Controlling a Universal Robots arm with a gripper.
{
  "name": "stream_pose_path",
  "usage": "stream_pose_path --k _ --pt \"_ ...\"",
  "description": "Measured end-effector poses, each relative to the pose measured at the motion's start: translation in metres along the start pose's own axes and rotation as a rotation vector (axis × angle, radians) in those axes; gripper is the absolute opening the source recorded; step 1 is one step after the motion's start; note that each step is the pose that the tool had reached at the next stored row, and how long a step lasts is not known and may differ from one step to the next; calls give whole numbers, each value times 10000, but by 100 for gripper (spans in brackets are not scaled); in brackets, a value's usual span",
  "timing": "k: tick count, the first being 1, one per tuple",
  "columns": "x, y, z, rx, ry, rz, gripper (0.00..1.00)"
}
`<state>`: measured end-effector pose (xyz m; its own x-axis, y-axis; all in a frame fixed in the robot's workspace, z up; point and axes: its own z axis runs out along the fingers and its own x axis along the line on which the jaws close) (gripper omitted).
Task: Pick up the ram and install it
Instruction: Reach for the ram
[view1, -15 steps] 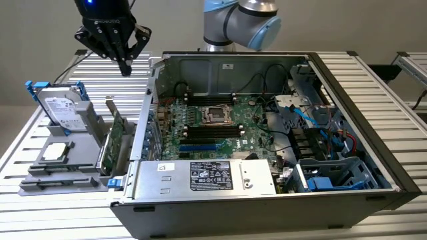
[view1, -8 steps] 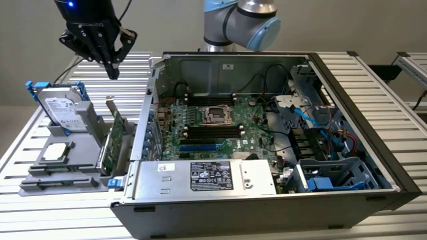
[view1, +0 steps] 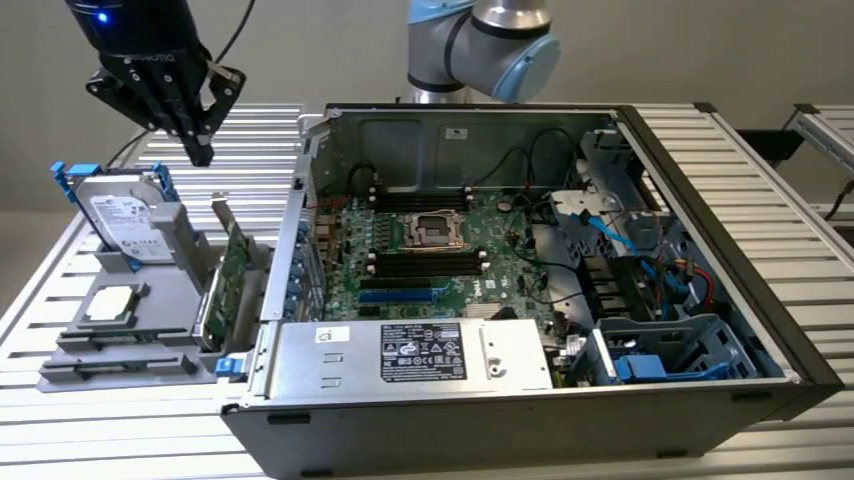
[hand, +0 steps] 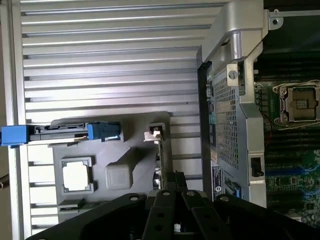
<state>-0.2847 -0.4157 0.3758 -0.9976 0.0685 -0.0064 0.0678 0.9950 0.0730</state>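
Note:
My black gripper hangs shut with nothing in it, high above the grey parts holder at the exterior view's left. In the wrist view the closed fingertips point down over the thin top edge of the green expansion card. That card stands upright in the holder, its metal bracket at one end. I cannot make out the ram among the parts on the holder. The open computer case lies to the exterior view's right, and its motherboard shows dark memory slots beside the processor socket.
A silver hard drive with blue rails stands at the holder's back, with a square processor in front of it. The case wall rises right beside the holder. The power supply and drive cage fill the case's front. The table is slatted metal.

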Motion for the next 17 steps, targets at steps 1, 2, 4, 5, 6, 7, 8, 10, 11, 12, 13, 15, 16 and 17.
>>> stream_pose_path --k 1,2,4,5,6,7,8,10,11,12,13,15,16,17 --pt "26 -12 5 4 4 1 11" --pt "50 -24 10 8 7 1 11" --pt "97 -48 20 19 18 1 11" --pt "118 -60 25 26 25 2 11" --pt "138 -72 29 33 33 2 11" --pt "159 -84 34 42 43 3 11" --pt "177 -96 38 51 53 3 11" --pt "208 -117 45 80 81 5 11" --pt "220 -127 48 100 99 6 11" --pt "233 -136 51 122 120 7 11" --pt "245 -146 54 143 139 9 11" --pt "267 -165 60 185 182 11 11" --pt "279 -175 62 208 205 14 11" --pt "289 -186 65 228 227 14 11"
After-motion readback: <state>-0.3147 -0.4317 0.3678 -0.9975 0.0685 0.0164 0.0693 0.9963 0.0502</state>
